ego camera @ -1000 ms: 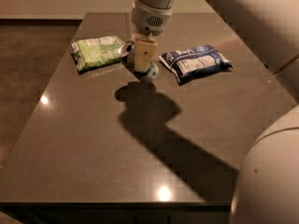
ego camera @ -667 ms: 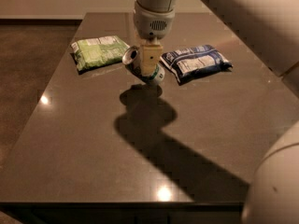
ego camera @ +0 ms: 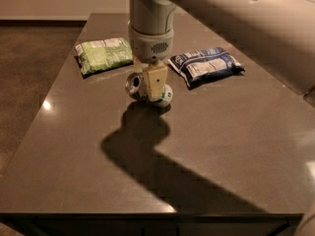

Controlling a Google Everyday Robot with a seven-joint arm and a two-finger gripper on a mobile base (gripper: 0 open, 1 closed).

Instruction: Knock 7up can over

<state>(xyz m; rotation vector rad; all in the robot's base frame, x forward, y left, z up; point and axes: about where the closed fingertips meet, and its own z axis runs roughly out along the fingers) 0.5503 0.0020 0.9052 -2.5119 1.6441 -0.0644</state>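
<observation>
The pincer (ego camera: 154, 86), low over the table (ego camera: 88, 171) between its middle and far edge, hides the midsection of the 7up can (ego camera: 133, 84). The arm (ego camera: 221, 6) runs out past the top edge and covers the table's far right corner. Print on the green bag (ego camera: 103, 54) and blue bag (ego camera: 205, 66) is too small to read.

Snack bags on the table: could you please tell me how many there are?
2. The green snack bag lies at the far left, the blue snack bag at the far right. The end effector hangs between them, against the 7up can; none seems hidden.
</observation>
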